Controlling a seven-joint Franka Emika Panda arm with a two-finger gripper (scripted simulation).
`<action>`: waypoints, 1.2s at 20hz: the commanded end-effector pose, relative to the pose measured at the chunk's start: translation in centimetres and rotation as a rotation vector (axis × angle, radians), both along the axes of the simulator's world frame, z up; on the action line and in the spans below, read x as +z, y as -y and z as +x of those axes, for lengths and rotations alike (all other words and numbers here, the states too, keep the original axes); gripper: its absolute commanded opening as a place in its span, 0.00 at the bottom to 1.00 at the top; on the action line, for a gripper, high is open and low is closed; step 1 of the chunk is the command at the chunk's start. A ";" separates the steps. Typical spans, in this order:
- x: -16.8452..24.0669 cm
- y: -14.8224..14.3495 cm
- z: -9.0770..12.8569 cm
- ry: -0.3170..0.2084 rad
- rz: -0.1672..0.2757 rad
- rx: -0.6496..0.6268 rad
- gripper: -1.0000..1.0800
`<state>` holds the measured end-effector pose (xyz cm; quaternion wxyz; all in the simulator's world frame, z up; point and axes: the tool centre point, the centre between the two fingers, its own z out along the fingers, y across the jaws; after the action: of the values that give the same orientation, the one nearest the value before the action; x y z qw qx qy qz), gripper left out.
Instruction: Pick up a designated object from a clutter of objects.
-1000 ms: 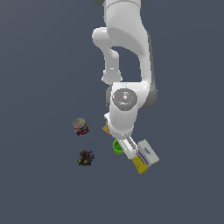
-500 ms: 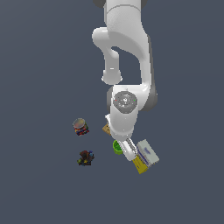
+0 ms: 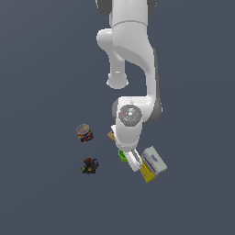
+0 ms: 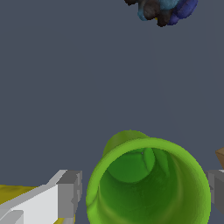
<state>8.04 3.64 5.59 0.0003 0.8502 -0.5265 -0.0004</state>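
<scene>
Claw (image 4: 142, 190): standing wide open, one grey finger (image 4: 70, 192) on each side of the green cup (image 4: 148, 183). A narrow gap is showing between each finger and the cup wall; nothing is being gripped.

Green cup: lime, cylindrical, round rim, sitting upright on the table (image 3: 46, 69), mouth facing the wrist camera. In the exterior view only a sliver of it (image 3: 122, 156) is showing beside the arm's hand.

Yellow box (image 3: 153, 164): yellow, white and blue, lying just beside the cup toward the exterior view's right.

Tan cracker (image 3: 111, 135): mostly hidden by the arm, near the cup.

Striped can (image 3: 84, 132): grey top, standing apart toward the exterior view's left.

Dark lump (image 3: 90, 165): mixed colours, lying below the can in the exterior view, well apart from the cup.
</scene>
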 end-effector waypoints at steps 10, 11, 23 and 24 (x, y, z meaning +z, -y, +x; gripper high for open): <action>-1.3 0.0 0.1 0.001 0.000 -0.001 0.00; -1.3 0.0 0.1 0.001 0.000 -0.001 0.00; -0.3 -0.2 -0.4 0.002 0.000 -0.001 0.00; 0.0 -0.2 -0.5 0.002 0.000 -0.001 0.00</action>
<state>7.64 3.81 5.10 0.0003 0.8500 -0.5268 -0.0006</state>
